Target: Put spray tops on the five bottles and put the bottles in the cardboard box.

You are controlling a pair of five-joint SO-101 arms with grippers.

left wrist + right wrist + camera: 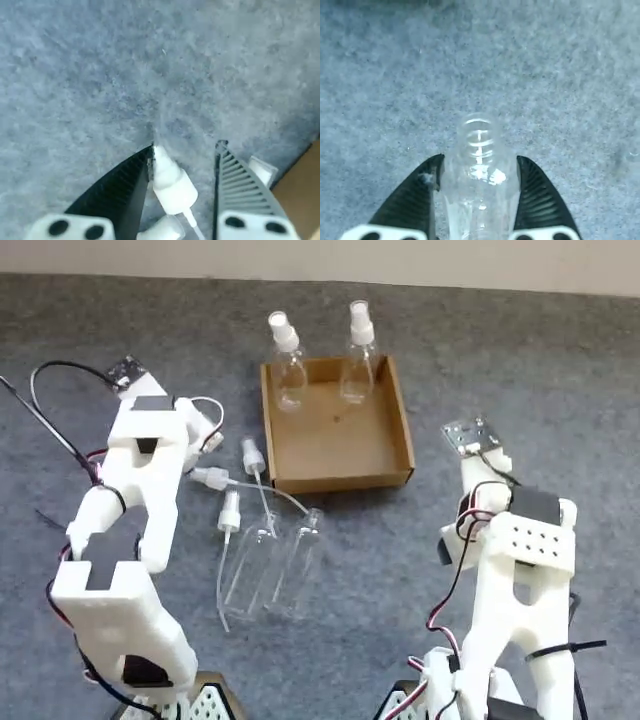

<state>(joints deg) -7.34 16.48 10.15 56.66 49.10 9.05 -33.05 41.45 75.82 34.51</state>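
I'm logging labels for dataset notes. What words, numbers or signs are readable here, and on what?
No readable text anywhere.
cardboard box: plain brown, no print.
capped bottles standing in it: clear, no labels.
uncapped bottle in the right gripper: clear, no label.
spray top: plain white.
small board on an arm: any marking is too small to read.

Mottled grey carpet (500, 360), plain brown cardboard box (335, 480). All bottles (270, 570) clear, the bottle (480, 180) in the right gripper (480, 158) too. The spray tops (283, 330) are white. The spray top (170, 182) at the left gripper (185, 147) is the same white. White arms (140, 480) with black blocks, red-black wiring (437, 618), and fingers (415, 195) black and ribbed.
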